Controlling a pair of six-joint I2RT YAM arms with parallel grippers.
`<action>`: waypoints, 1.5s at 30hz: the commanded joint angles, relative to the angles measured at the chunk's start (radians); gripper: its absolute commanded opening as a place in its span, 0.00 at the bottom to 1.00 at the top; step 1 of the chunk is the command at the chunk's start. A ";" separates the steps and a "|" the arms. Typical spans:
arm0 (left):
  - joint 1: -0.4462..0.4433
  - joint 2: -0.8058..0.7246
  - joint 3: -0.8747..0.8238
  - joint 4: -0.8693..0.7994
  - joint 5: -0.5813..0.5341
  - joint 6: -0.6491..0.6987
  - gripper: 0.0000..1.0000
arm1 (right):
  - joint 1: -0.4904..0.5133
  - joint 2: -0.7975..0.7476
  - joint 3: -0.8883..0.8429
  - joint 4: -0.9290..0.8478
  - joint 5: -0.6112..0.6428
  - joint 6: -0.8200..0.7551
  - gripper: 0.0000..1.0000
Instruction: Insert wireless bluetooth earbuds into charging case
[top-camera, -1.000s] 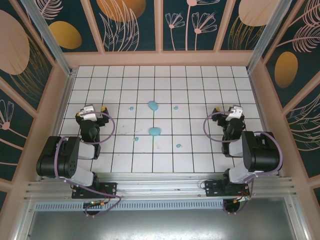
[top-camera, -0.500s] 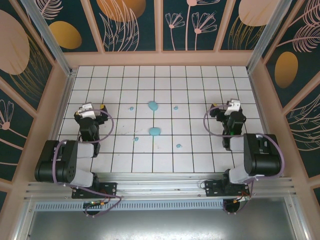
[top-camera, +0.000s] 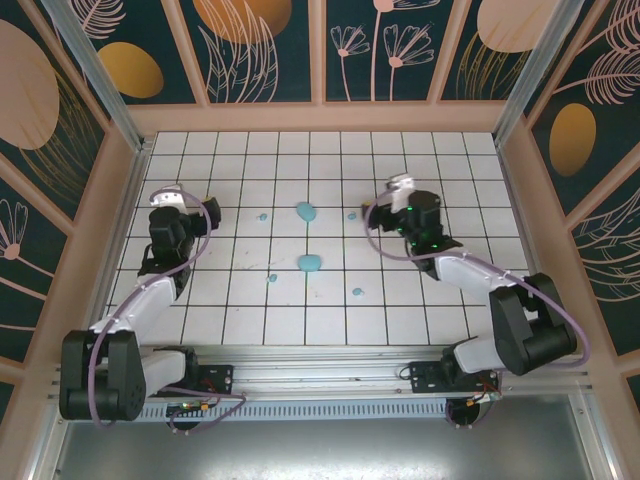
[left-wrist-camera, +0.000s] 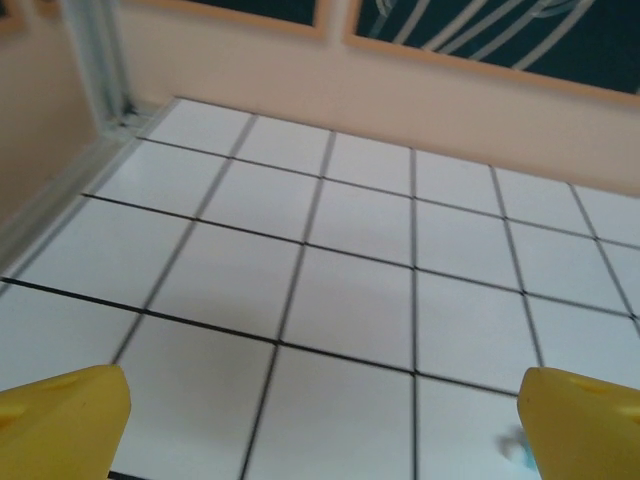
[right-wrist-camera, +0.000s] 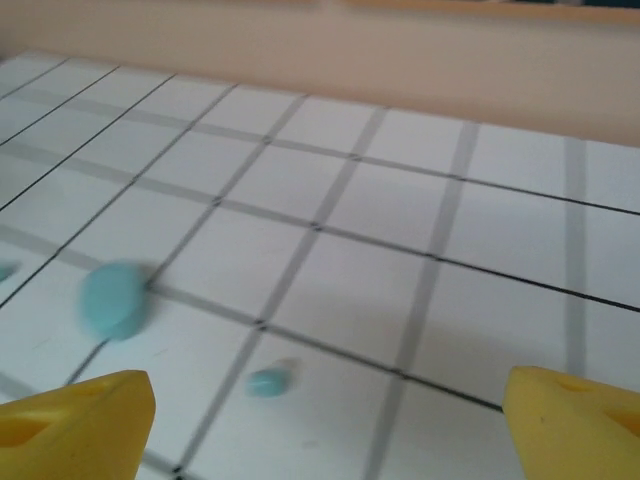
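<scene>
Top external view gives me the layout. Four tiny light-blue rounded plastic earbuds lie loose on the white tiled table (top-camera: 330, 322): the back-left earbud (top-camera: 263, 217), the back-right earbud (top-camera: 351, 215), the front-left earbud (top-camera: 271, 278) and the front-right earbud (top-camera: 357, 292). Between them sit two larger light-blue pebble-shaped charging cases, the far case (top-camera: 305, 211) and the near case (top-camera: 310, 263). No earbud is seated in a case yet.

I expect these buds to be very light, hard and smooth. A careless pinch could squirt one out sideways or send it skating over the glossy tile. I would take one across the widest part of its body, with the pads low to the surface and the bud centred, and close slowly.

My right arm is reached forward and inward, with its wrist over the table just right of the back-right earbud. On the right wrist camera the right gripper (right-wrist-camera: 322, 430) has its yellow fingers spread wide with nothing between them. That earbud (right-wrist-camera: 268, 380) lies ahead, a little left of centre, and the far case (right-wrist-camera: 112, 300) is beyond it to the left.

My left arm stretches up the left side. The left gripper (left-wrist-camera: 320, 435) also has its fingers wide apart and empty, high over bare tiles near the side wall. A blurred pale-blue speck sits by one fingertip, and I cannot tell what it is.
</scene>
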 joint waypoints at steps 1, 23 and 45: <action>-0.010 -0.059 0.014 -0.142 0.172 -0.017 0.99 | 0.110 0.058 0.081 -0.167 -0.029 -0.057 0.89; -0.230 -0.249 -0.089 -0.243 0.291 -0.030 0.99 | 0.346 0.406 0.327 -0.446 -0.224 -0.375 0.77; -0.231 -0.254 -0.043 -0.307 0.162 0.080 0.98 | 0.353 0.505 0.381 -0.528 -0.197 -0.526 0.52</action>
